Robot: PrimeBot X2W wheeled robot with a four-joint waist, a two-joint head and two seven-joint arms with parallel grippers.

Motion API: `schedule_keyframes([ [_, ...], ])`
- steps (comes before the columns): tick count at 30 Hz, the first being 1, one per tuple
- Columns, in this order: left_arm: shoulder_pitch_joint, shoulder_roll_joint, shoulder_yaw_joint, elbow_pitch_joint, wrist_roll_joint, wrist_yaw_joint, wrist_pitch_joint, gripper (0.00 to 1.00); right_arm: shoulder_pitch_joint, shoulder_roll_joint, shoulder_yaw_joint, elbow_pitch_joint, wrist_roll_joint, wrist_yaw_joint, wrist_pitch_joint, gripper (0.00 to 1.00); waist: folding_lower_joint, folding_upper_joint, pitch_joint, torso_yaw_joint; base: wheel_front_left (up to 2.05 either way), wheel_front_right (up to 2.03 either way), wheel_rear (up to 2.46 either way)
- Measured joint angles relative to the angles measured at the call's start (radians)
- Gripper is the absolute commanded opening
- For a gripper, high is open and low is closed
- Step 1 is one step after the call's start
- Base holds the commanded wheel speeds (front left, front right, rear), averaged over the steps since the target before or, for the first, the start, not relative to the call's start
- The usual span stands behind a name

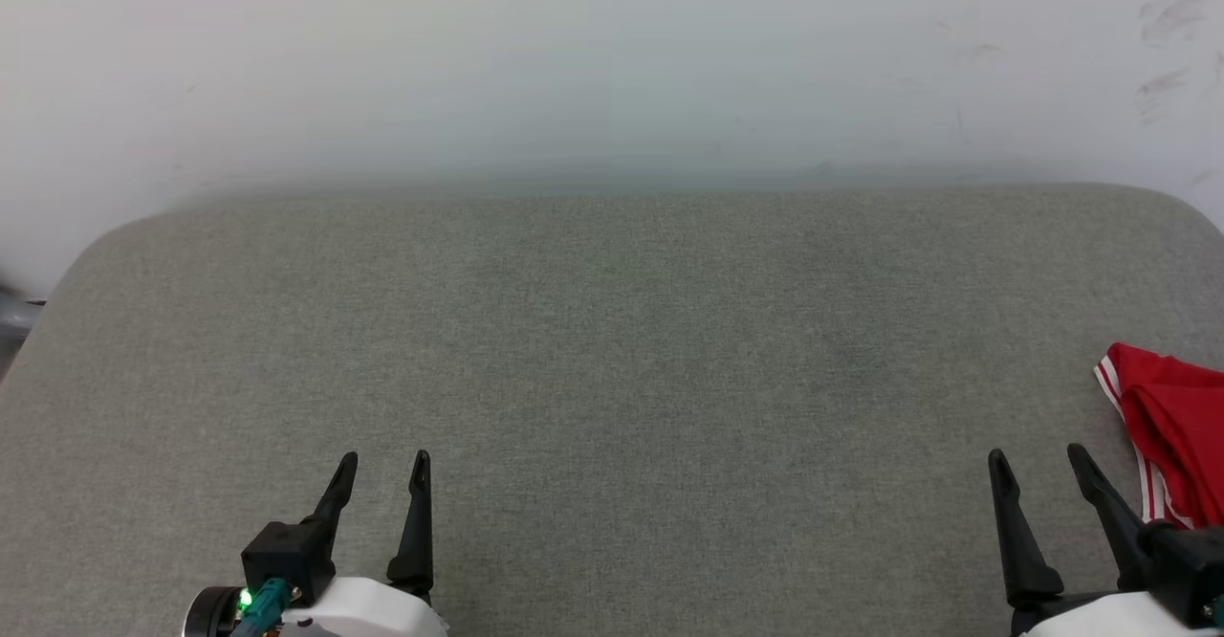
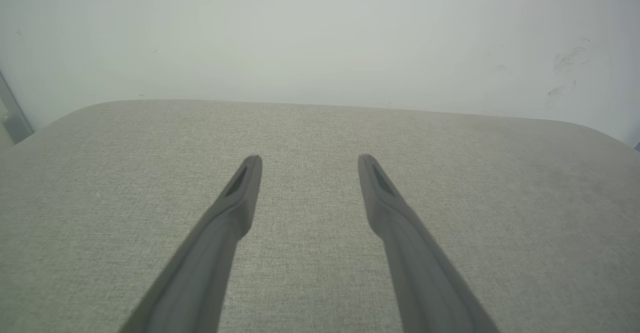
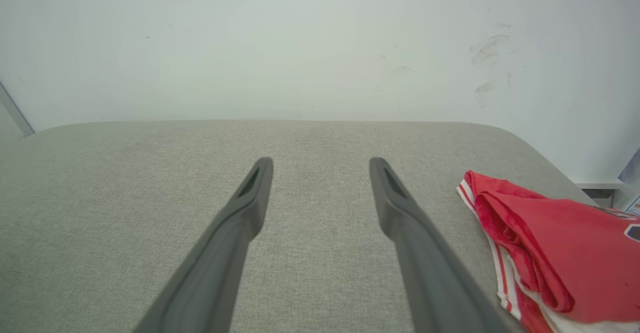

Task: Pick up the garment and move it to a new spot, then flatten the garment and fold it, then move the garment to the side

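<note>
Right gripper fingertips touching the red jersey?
Apart. The right wrist view shows bare grey cushion between the fingertips of the right gripper and the jersey; the jaws stand open, holding nothing.

From my right wrist cam: right gripper [image 3: 321, 165] spread wide, nothing in it, over the grey cushion [image 3: 150, 183]. The garment [image 3: 550, 238] lies bunched just beside its right finger.
</note>
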Motion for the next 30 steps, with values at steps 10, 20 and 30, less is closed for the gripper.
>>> schedule_keyframes([
  [10, -0.003, -0.005, 0.008, 0.001, 0.008, -0.006, 0.0, 1.0, -0.002, 0.0, 0.003, 0.007, 0.0, 0.0, -0.005, 1.0, 0.0, 0.0, 0.007, 0.002, 0.0, 0.0, 0.0],
  [20, 0.016, -0.016, 0.027, 0.04, -0.111, -0.015, 0.042, 0.0, 0.001, 0.0, 0.01, 0.075, 0.138, 0.0, 0.001, 0.0, 0.0002, 0.0, 0.009, 0.003, 0.0, 0.0, 0.0],
  [30, 0.007, -0.026, 0.052, 0.037, -0.282, -0.03, 0.086, 0.0, -0.037, -0.002, 0.014, 0.123, 0.332, 0.0, 0.013, 0.0, 0.0002, 0.0, 0.01, 0.003, 0.0, 0.0, 0.0],
])
